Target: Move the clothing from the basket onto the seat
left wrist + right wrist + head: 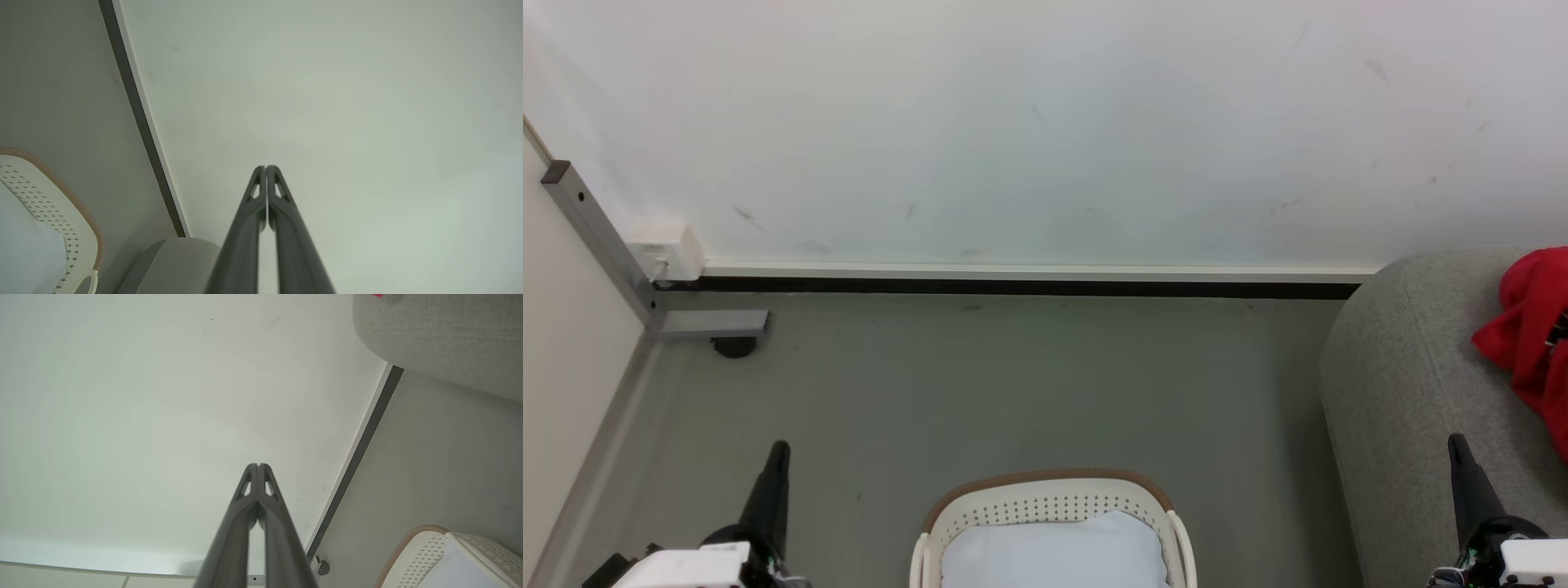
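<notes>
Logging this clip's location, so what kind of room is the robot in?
Probably an indoor lounge or test room: a plain white wall, grey floor, a grey upholstered seat and a laundry basket.

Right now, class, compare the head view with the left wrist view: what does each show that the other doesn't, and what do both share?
Head view, not the left wrist view: the red clothing lying on the seat, the right gripper at lower right, and a metal frame at the left. Left wrist view, not the head view: how the left gripper stands, its two fingers pressed together. Both: the left gripper itself, the basket, the seat, the floor, the white wall and its dark skirting.
</notes>
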